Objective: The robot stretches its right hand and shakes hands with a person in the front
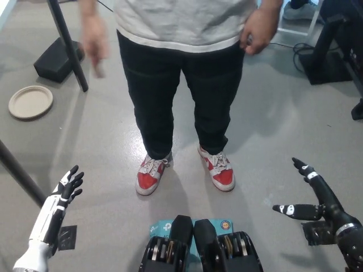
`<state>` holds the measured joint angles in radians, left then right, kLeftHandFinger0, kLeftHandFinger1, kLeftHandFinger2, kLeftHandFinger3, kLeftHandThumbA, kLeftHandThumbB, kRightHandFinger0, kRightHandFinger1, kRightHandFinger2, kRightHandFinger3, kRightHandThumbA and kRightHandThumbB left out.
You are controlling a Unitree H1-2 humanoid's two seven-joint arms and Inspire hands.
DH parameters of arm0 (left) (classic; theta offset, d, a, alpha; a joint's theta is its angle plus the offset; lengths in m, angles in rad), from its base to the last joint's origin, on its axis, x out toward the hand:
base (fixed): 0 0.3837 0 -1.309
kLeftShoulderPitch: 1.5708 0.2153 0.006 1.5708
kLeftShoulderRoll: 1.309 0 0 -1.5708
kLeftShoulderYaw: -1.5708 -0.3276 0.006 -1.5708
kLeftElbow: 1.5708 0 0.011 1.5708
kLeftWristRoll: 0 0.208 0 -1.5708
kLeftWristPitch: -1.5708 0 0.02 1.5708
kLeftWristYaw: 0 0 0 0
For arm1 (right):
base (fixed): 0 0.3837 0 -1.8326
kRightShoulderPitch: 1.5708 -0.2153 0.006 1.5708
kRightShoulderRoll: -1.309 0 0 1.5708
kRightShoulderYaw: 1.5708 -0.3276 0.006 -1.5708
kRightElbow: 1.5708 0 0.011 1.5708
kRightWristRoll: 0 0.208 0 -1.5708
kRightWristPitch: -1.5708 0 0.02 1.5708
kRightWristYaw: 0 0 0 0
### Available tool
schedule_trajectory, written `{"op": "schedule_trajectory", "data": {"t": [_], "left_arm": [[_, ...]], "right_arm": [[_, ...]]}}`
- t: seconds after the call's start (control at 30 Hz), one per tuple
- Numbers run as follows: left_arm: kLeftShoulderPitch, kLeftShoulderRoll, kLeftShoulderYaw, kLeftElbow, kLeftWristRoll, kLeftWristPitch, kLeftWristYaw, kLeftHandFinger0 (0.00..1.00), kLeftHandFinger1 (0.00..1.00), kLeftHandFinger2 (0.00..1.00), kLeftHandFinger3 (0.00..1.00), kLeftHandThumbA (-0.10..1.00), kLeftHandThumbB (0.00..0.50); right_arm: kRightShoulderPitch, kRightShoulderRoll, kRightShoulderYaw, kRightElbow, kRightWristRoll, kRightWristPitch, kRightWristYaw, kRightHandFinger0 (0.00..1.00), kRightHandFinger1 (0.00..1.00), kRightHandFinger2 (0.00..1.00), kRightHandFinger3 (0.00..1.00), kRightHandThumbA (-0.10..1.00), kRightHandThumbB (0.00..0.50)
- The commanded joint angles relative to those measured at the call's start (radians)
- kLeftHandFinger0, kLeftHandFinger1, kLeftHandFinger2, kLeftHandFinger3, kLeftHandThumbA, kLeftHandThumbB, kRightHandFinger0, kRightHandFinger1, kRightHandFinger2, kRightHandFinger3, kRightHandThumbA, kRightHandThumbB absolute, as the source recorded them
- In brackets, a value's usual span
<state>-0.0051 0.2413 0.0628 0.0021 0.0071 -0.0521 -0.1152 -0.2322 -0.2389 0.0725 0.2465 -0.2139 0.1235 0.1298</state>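
Head view, looking steeply down at a grey floor (102, 147). A person (181, 68) stands in front of the robot, seen from the chest down: light grey shirt, black trousers, and red-and-white shoes (151, 174) planted side by side near the picture's middle. The person's hand at picture left (94, 41) hangs beside the hip, blurred, with the fingers pointing down; the person's other hand (257, 29) rests against the shirt hem at the upper right. Neither touches the robot.

The black right hand (313, 195) sits low at the lower right, well apart from the person, with its fingers (303, 168) spread apart and holding nothing; one points up and away, another points toward picture left. A small dark square patch (315, 232) lies on the floor just beneath the wrist.

The white left hand (61, 195) rests at the lower left, its dark-tipped fingers (72, 177) apart and empty, directed up and to the right. Another dark patch (67, 237) lies on the floor beside its forearm.

At the left edge, a beige round plate (30, 101) lies flat on the floor. A black pole (68, 44) slants past it, with a black block-shaped base (54, 58) just behind. A second dark pole (20, 173) crosses the left edge lower down. Dark equipment (334, 39) stands at the upper right.
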Motion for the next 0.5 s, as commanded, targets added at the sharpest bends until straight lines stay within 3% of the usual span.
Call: {"op": "schedule_trajectory", "data": {"t": [0.0, 0.2, 0.33, 0.43, 0.47], "left_arm": [[-0.016, 0.013, 0.008, -0.025, -0.01, -0.031, -0.003, 1.0, 1.0, 1.0, 1.0, 1.0, 0.159], [-0.023, 0.021, 0.01, -0.027, -0.011, -0.027, -0.01, 1.0, 1.0, 1.0, 1.0, 1.0, 0.161], [-0.018, 0.021, 0.012, -0.038, -0.006, -0.019, -0.007, 1.0, 1.0, 1.0, 1.0, 1.0, 0.162], [-0.016, 0.018, 0.012, -0.03, -0.014, -0.026, -0.01, 1.0, 1.0, 1.0, 1.0, 1.0, 0.155], [-0.014, 0.016, 0.012, -0.026, -0.017, -0.028, -0.011, 1.0, 1.0, 1.0, 1.0, 1.0, 0.164]], "right_arm": [[-0.013, 0.007, -0.019, 0.008, 0.058, -0.116, -0.001, 1.0, 1.0, 1.0, 1.0, 1.0, 0.258], [-0.007, 0.007, -0.034, 0.015, 0.087, -0.156, -0.001, 1.0, 1.0, 1.0, 1.0, 1.0, 0.221], [-0.007, 0.013, -0.039, 0.022, 0.094, -0.162, -0.006, 1.0, 1.0, 1.0, 1.0, 1.0, 0.227], [0.003, 0.025, -0.051, 0.021, 0.11, -0.203, -0.014, 1.0, 1.0, 1.0, 1.0, 1.0, 0.187], [0.007, 0.033, -0.058, 0.02, 0.125, -0.22, -0.015, 1.0, 1.0, 1.0, 1.0, 1.0, 0.213]]}}
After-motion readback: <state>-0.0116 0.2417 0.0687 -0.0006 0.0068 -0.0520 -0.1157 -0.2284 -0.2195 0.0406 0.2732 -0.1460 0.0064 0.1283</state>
